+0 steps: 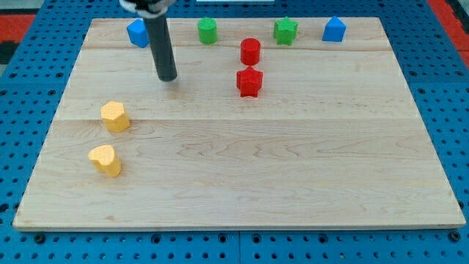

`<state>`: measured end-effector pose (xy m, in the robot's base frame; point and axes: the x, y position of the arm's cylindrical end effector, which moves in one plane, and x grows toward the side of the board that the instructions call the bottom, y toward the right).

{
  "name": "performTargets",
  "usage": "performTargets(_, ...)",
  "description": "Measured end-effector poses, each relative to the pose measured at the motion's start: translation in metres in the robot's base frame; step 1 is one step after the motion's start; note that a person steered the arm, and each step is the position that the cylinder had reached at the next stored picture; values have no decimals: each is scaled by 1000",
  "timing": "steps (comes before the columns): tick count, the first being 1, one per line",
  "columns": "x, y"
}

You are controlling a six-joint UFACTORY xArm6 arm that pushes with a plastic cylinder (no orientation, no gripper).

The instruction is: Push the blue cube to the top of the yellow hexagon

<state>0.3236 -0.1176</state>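
One bare rod, my tip [168, 76] touching nothing, blue cube [137, 33] seemingly just behind

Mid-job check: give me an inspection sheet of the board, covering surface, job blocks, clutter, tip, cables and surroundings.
Surface: wooden board, flat.
Job's things: blue cube at the view's top left, partly behind the rod; yellow hexagon near the left edge.
Clutter: yellow heart, green cylinder, green star, red cylinder, red star, blue house-shaped block.
Tip: my tip below-right of the blue cube, apart.
Cables: nothing seen.
Surroundings: blue perforated base.
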Motion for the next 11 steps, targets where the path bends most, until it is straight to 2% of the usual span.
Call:
performTargets(2,-119,-2)
performTargets(3,-132,-46)
performTargets(5,-101,-27)
performTargets(7,-130,-79)
performTargets(9,-69,-42)
performTargets(10,-37,-54)
performTargets(11,-30,-36)
